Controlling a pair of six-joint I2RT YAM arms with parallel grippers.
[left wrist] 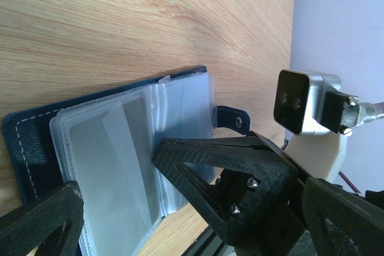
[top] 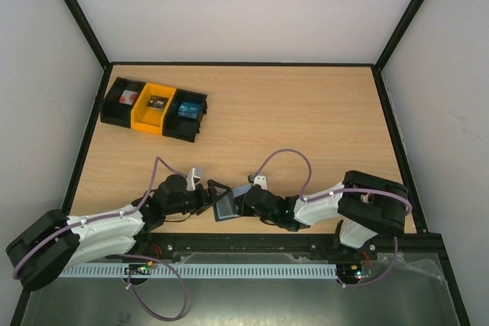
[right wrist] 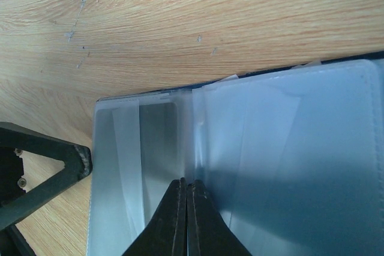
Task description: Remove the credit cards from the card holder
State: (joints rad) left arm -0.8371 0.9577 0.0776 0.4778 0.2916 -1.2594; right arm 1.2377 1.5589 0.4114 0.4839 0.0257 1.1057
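The card holder (top: pixel 227 208), dark blue with clear plastic sleeves, lies open near the table's front edge between both arms. In the left wrist view its blue cover (left wrist: pixel 30 142), sleeves (left wrist: pixel 120 148) and closing tab (left wrist: pixel 231 118) show. My left gripper (top: pixel 208 195) (left wrist: pixel 117 175) is open, with its fingers spread above the sleeves, not touching them. My right gripper (top: pixel 243 202) (right wrist: pixel 186 183) is shut at the fold of the sleeves (right wrist: pixel 270 148), and a sleeve's edge runs into its tips. I cannot make out any card clearly.
A black-and-yellow row of bins (top: pixel 155 109) stands at the back left. Black frame rails run along the table's sides and its front edge (top: pixel 252 243). The right wrist's camera (left wrist: pixel 300 103) sits close beside my left fingers.
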